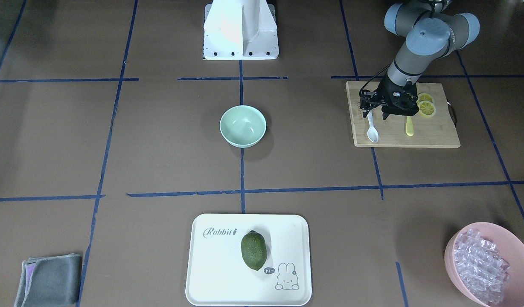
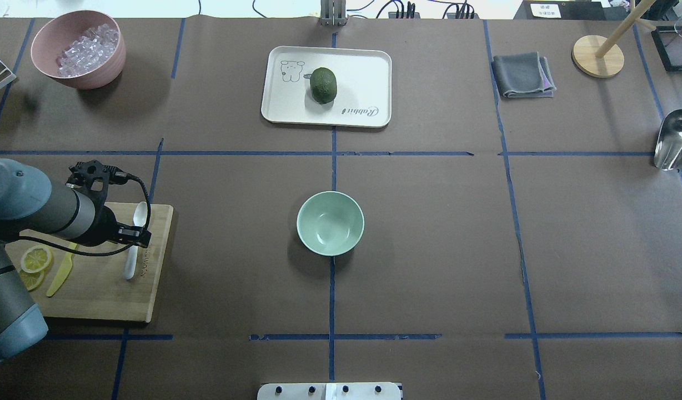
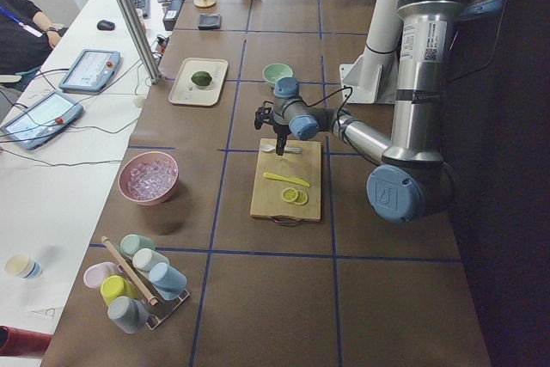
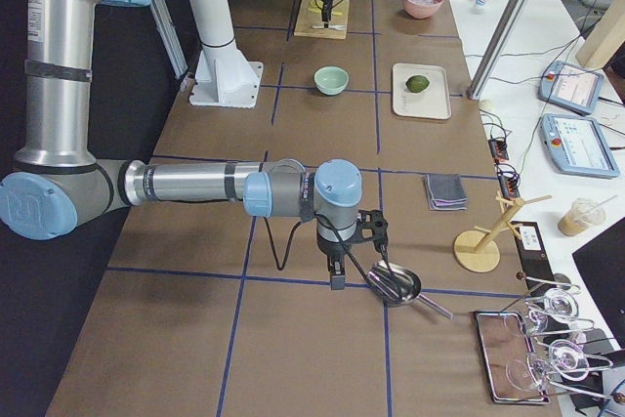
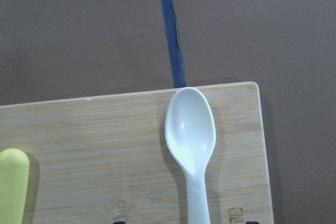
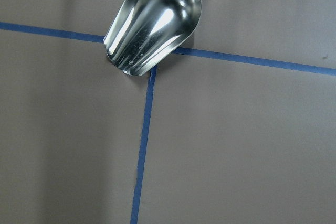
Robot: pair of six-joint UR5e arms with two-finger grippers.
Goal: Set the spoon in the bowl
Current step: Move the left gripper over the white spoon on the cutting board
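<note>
Showing one spoon [image 1: 372,130], two bowls [image 1: 243,126], two lemon slices [image 1: 426,105]

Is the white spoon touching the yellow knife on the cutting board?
Apart. The front-facing view shows a wide strip of bare cutting board between the spoon and the yellow knife.

Brown paper-covered table [image 2: 430,250] gridded with blue tape [image 2: 235,153]; white side desk [image 3: 43,212] holds tablets [image 3: 90,69].

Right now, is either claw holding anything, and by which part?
The left gripper holds nothing: open over the handle of the small white plastic spoon. The right gripper: empty.
</note>
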